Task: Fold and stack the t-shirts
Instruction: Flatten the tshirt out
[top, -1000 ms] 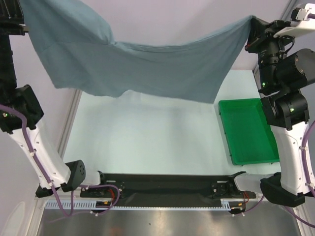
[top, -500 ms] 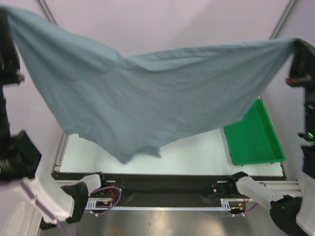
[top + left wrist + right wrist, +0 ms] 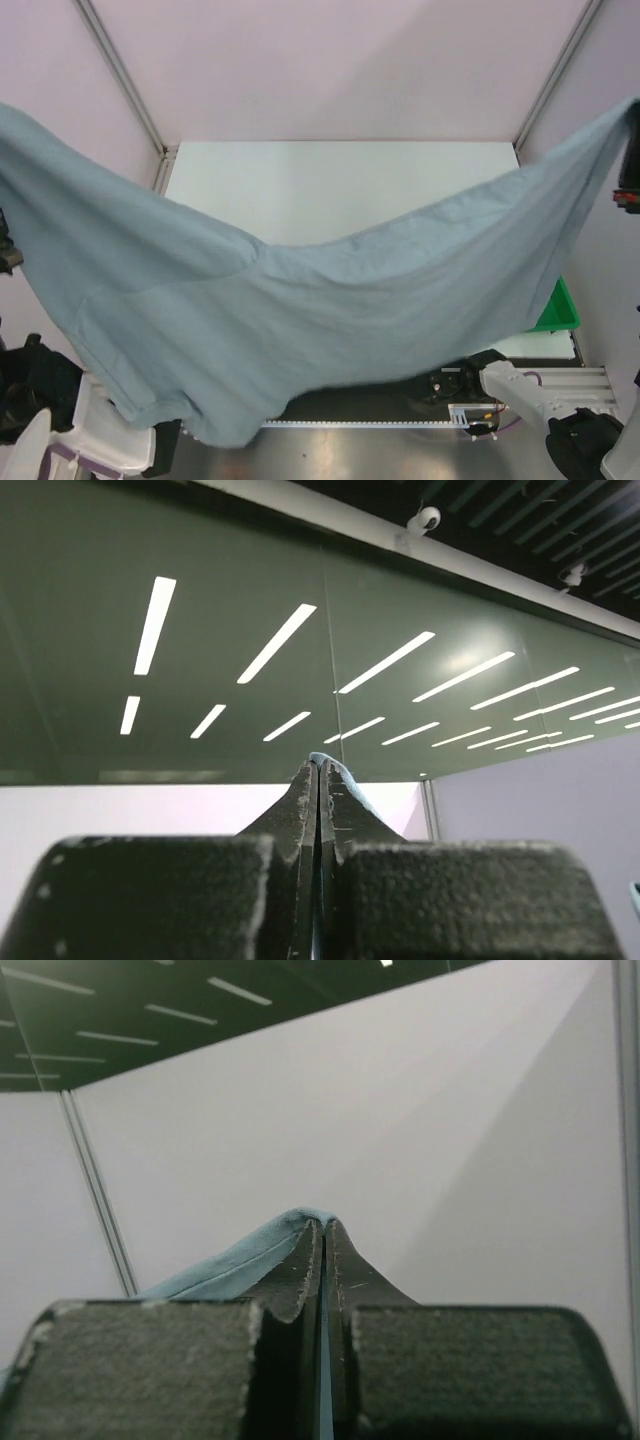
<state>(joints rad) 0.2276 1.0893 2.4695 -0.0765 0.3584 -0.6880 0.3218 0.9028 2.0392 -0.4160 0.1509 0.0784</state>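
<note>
Cloth everywhere in this one. Slate blue-grey t-shirt [image 3: 300, 330] strung up in the air between the two arms, spread wide from the left edge of the top view right across to the right edge. Sagging in the middle like a hammock, high at both ends. Covers most of the near half of the white table [image 3: 340, 190] from the overhead camera, with the lower edge drooping lowest at the bottom left, down over where the left arm's base sits.

Left gripper [image 3: 318, 772] clamped tight, fingers pressed flat against each other, just a sliver of blue fabric peeking out at the tips. Aimed upward at a dark ceiling with strip lights.

Right gripper [image 3: 322, 1228] same deal: pinched closed on an edge of the shirt, blue cloth folded over the fingertips and trailing away down to the left in its own camera view. Plain pale wall behind it.

Only a small corner of the green tray [image 3: 558, 310] poking out below the shirt's right side, over on the right of the table. Rest of it hidden behind the cloth.

Can't tell which part of the shirt each side has hold of, sleeve or hem. Too bunched up at the fingers to say.
</note>
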